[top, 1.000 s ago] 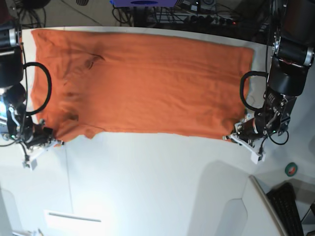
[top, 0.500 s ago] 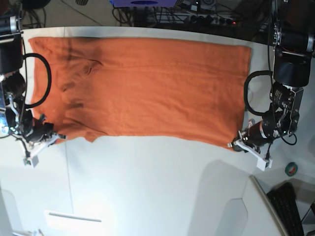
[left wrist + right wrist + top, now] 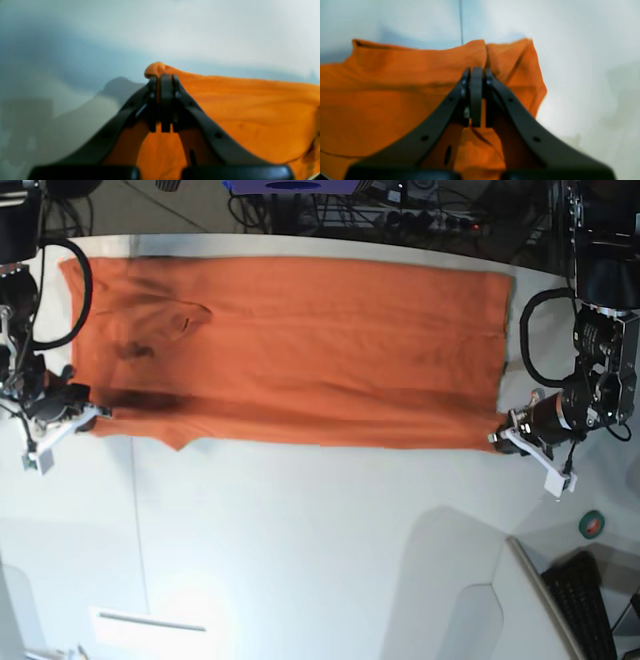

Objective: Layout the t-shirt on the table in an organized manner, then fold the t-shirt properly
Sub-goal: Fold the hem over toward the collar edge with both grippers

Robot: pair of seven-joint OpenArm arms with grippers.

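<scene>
The orange t-shirt (image 3: 300, 350) lies stretched wide across the far half of the white table (image 3: 320, 550), its near edge pulled taut between both arms. My left gripper (image 3: 497, 438) at the right of the base view is shut on the shirt's near right corner; the left wrist view shows a nub of t-shirt (image 3: 250, 115) poking past the closed left gripper (image 3: 162, 77). My right gripper (image 3: 97, 412) at the left is shut on the near left corner, and in the right wrist view the t-shirt (image 3: 382, 100) bunches around the closed right gripper (image 3: 476, 71).
A green tape roll (image 3: 592, 524) and a black keyboard (image 3: 590, 605) sit at the lower right. A thin seam line (image 3: 137, 510) runs down the table's left part. Cables and equipment (image 3: 400, 205) lie beyond the far edge.
Both grippers have moved outward and farther away, still gripping the shirt. The near edge is now straighter and tauter, and the cloth covers less of the table's depth.
</scene>
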